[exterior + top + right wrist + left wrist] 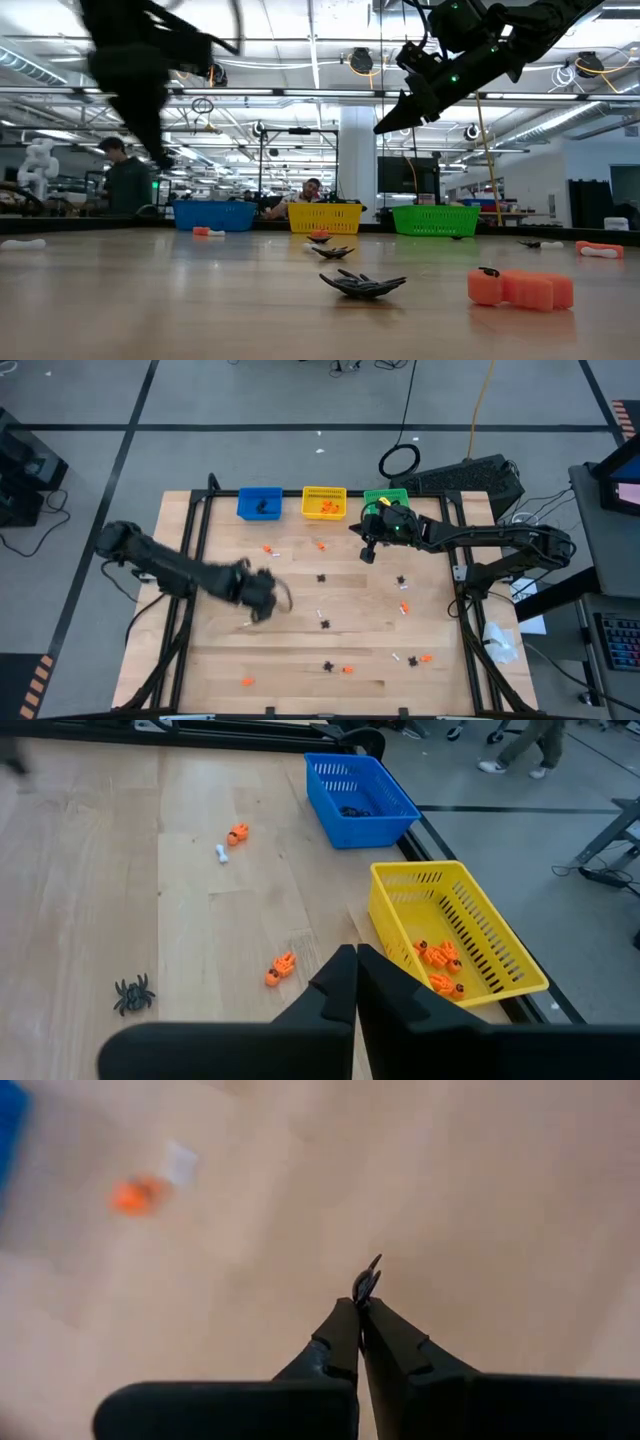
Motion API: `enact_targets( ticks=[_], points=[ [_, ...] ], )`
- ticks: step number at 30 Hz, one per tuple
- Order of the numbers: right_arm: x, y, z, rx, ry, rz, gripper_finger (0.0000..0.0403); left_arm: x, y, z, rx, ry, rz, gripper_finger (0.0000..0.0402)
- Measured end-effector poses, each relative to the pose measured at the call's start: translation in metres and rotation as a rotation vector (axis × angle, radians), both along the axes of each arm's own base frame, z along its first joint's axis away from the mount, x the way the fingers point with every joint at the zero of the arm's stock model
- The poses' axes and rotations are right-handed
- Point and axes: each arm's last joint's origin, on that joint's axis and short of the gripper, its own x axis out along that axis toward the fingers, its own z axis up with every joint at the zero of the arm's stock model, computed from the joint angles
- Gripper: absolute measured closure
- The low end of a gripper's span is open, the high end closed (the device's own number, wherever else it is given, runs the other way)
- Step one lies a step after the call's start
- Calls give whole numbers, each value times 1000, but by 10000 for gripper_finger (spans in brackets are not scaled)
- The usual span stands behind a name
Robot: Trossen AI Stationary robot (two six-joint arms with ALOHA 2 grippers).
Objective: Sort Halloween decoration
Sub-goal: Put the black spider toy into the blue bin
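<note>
On the left of the wooden table, the left gripper hangs above the boards with its fingers clenched on a small black spidery trinket, only a dark sliver of which pokes out past the fingertips in its wrist view; I judge it a black piece bound for the blue bin, which stands at the far edge and already has dark pieces in it. The grip sits at the very tips, which suits so slight a thing but leaves little margin if it slips. Moving right, the yellow bin sits beside the blue one and holds orange trinkets, so the sorting appears to go by colour, one bin for each. Next along is the green bin, partly covered from above by the right arm. The right gripper hovers in the air just near of the yellow and green bins, its fingers pressed together with nothing visible between them; it seems to wait clear of the left arm's path. Much of the Halloween decoration lies loose across the middle and near parts of the table: black spiders, orange bits and a few white ones, some of them close together, so the job looks far from finished.
</note>
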Motion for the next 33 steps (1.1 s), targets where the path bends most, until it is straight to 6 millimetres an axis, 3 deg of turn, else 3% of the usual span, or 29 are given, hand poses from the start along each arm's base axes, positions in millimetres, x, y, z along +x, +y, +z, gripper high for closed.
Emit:
enact_targets(
  ticks=[6,12,17,23,33],
  points=[
    [0,0,0,0,0,0,403,-1,97,16,55,-8,142,396],
    [0,0,0,-3,2,1,403,-18,191,15,63,-59,275,396],
    [0,-1,0,-6,2,-1,403,-38,253,7,30,-77,353,396],
    [-1,-2,0,-6,3,-6,403,-44,297,-18,-17,34,373,396],
    [-3,-8,0,-19,8,-20,403,-32,322,-43,-15,48,313,396]
  ],
)
